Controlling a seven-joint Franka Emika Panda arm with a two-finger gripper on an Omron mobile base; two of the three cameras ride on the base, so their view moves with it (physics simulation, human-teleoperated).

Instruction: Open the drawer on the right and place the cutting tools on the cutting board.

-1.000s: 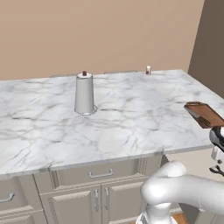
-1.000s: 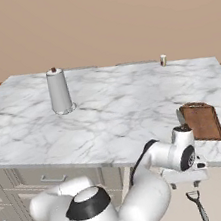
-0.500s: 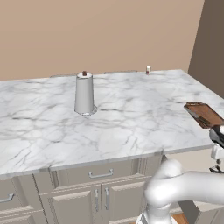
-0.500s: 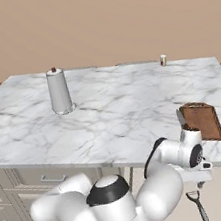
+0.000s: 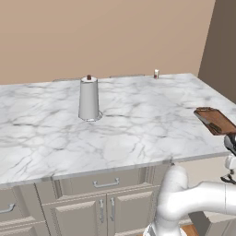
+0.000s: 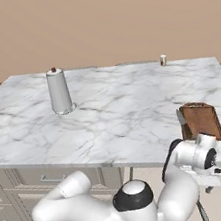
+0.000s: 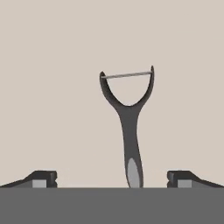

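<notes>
The gripper [image 7: 112,177] hangs with its fingers spread as wide as they go and nothing between them but air, and directly beyond it lies a dark grey peeler [image 7: 128,127], a Y-shaped one with a thin blade across its fork, flat on a pale beige surface with its handle pointing back toward the fingers, not touching either one. Up top, the marble counter [image 6: 122,110] carries the cutting board [image 6: 201,120] at its right-hand edge, with a small grey blade [image 6: 181,117] lying along the board's left rim. From the left base view that cutting board [image 5: 215,120] sits near the counter's front right corner. A white canister [image 5: 89,98] stands well to the board's left, and a small jar [image 6: 163,60] sits far behind it.
</notes>
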